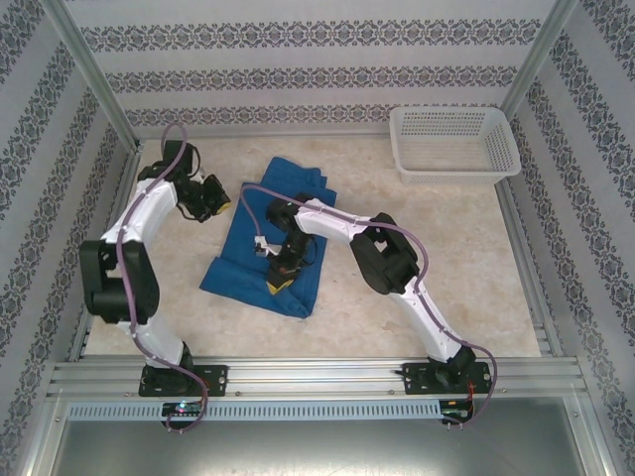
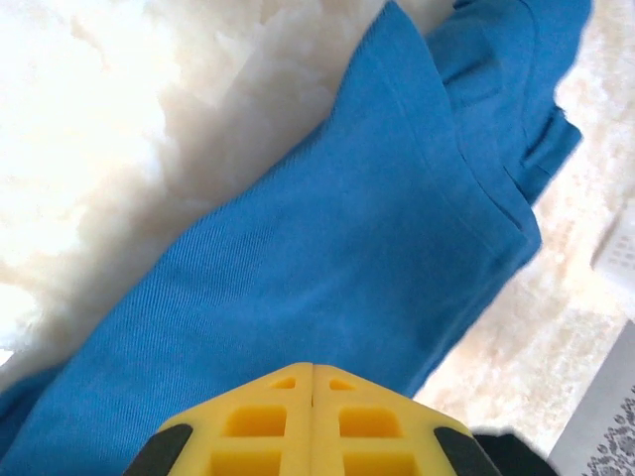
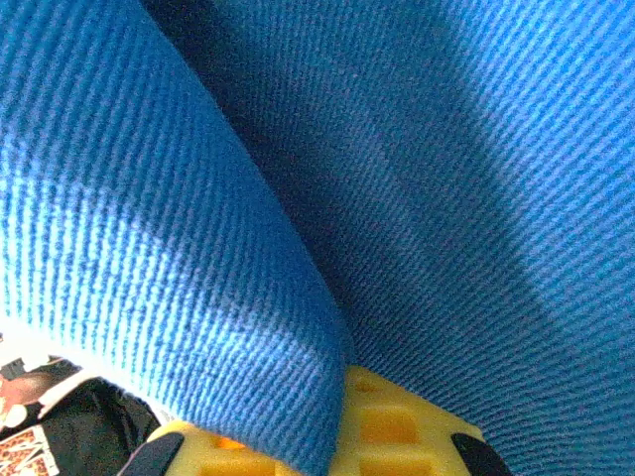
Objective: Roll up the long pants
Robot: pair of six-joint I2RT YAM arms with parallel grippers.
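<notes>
Right gripper (image 3: 342, 402) tight on long pants (image 3: 427, 198) fold: plain up close, vague overhead.

Robot test cell, lab-type rig, not a home. Aluminium rails (image 1: 317, 375) frame a marble-look table (image 1: 446, 288); two white-and-black arms (image 1: 134, 213) are bolted to the near rail. Wallpaper panels (image 1: 298, 69) with a repeating dark pattern box in the space beyond the right gripper (image 1: 279, 282) and off to both its sides, metal posts (image 1: 94, 74) at the corners. A perforated metal strip (image 1: 317, 410) runs behind the arm bases. Staged props: white mesh basket (image 1: 454, 144) beyond and right of that gripper, blue pants (image 1: 298, 183) spread directly under it.
</notes>
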